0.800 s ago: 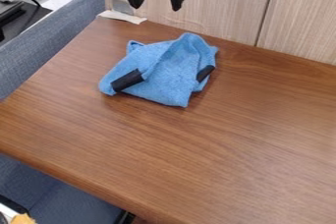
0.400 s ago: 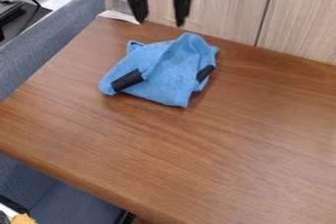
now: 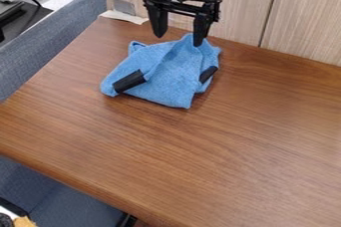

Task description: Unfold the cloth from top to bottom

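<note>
spreading wide across the view, the brown wooden table (image 3: 233, 146) bears the blue cloth (image 3: 166, 79), bunched and folded near its far edge. above the cloth's far side hangs the black gripper (image 3: 178, 41), its fingers parted, released. two black strips (image 3: 129, 81) mark the cloth, one toward each side.

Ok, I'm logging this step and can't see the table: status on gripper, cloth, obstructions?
Gripper open, nothing held, near far edge of blue cloth. Cloth bunched on table, not unfolded. No obstruction seen between gripper and cloth.
</note>
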You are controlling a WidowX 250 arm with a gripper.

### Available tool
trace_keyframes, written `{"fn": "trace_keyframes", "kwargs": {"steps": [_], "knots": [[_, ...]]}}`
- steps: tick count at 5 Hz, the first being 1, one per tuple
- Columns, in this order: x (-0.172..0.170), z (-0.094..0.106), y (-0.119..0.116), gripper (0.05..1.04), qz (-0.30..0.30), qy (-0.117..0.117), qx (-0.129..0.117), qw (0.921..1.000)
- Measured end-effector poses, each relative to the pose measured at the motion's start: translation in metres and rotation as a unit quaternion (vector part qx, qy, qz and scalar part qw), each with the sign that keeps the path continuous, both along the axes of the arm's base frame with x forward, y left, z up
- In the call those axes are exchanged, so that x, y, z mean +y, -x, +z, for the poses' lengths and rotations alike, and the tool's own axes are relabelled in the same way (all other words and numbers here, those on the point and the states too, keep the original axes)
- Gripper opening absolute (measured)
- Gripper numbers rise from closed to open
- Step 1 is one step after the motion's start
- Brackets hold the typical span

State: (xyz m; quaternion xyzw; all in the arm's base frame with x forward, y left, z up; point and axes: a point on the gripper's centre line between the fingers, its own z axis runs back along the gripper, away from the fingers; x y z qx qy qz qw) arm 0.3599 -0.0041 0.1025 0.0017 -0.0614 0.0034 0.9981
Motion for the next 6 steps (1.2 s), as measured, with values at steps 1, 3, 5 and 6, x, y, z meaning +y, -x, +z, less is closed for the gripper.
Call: {"fn": "trace_keyframes", "kwargs": {"steps": [1,3,5,6], "knots": [[0.004,-0.014,-0.005,1.000,0.015,-0.021,0.017,0.9995],[0.018,-0.029,-0.006,0.942,0.040,-0.035,0.042,0.9977],[0.028,-0.047,-0.004,0.354,0.044,-0.058,0.078,0.9943],[0.026,-0.049,-0.003,0.146,0.037,-0.055,0.078,0.9947]]}}
